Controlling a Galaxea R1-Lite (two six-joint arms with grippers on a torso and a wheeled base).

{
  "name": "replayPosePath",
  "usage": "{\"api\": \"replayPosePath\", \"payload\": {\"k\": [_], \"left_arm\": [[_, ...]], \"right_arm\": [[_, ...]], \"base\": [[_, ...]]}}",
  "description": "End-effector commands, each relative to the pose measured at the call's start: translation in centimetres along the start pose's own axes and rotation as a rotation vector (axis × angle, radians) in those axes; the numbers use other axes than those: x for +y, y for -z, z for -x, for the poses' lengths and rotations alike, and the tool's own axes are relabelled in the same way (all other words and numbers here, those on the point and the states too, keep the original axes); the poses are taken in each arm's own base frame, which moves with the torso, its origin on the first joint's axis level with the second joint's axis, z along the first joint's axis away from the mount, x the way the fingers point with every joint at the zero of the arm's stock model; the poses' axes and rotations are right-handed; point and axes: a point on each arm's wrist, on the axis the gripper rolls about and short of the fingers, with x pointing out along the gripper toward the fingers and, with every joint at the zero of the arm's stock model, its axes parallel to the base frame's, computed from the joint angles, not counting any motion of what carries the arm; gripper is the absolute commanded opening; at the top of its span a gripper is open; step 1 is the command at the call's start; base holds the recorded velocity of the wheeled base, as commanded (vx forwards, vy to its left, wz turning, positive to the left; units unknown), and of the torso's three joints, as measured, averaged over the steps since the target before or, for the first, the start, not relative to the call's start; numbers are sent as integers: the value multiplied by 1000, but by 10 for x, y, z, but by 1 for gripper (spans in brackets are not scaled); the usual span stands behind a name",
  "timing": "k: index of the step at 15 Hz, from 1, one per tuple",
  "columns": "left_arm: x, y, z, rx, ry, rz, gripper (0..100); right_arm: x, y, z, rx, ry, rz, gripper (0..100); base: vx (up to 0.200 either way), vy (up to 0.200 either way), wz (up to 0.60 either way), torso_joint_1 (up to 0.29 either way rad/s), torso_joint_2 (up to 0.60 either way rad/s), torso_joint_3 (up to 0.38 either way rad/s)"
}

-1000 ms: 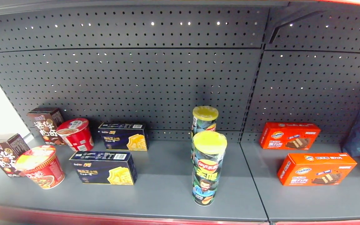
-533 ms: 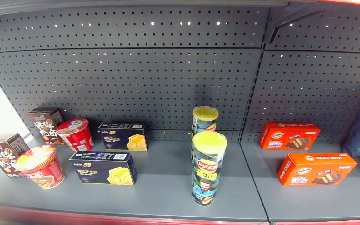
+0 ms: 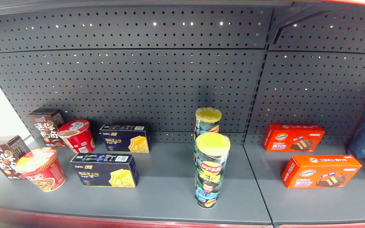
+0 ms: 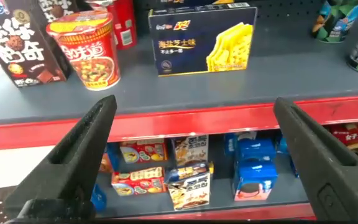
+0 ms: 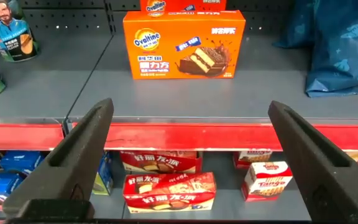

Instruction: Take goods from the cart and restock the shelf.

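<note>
The left gripper [image 4: 194, 104] and right gripper [image 5: 190, 107] hang empty before the shelf [image 3: 169, 190], the fingers of each spread wide apart. The likely step is fetching new stock. Grip the smooth, cylindrical chip cans [image 3: 211, 171] mid-body. Clamp the cardboard orange boxes [image 3: 320, 171] across their flat faces. Take the tapered cup noodles [image 3: 40, 169] under the rim. Set items on the bare matte-grey deck.

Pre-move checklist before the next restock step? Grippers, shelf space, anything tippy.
1. The left gripper open and empty: ok.
2. The right gripper open and empty: ok.
3. Free space on the shelf between the front blue box and the front chip can: ok.
4. The front chip can and the rear chip can upright: ok.
5. Goods in hand to stock: not ok.
6. Where the cart stands: cannot tell.
</note>
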Motion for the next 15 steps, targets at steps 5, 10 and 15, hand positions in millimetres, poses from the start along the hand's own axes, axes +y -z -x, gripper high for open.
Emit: {"api": "replayPosePath", "payload": {"k": [5, 10, 15], "left_arm": [[0, 1, 0, 2, 1, 1, 100], [0, 1, 0, 2, 1, 1, 100], [0, 1, 0, 2, 0, 3, 100]], "right_arm": [[0, 0, 0, 2, 0, -1, 100], [0, 0, 0, 2, -3, 2, 100], [0, 0, 0, 2, -3, 1, 100]], "base": [[-80, 0, 0, -1, 2, 2], [0, 0, 0, 0, 0, 0], [0, 0, -120, 0, 0, 0]]}}
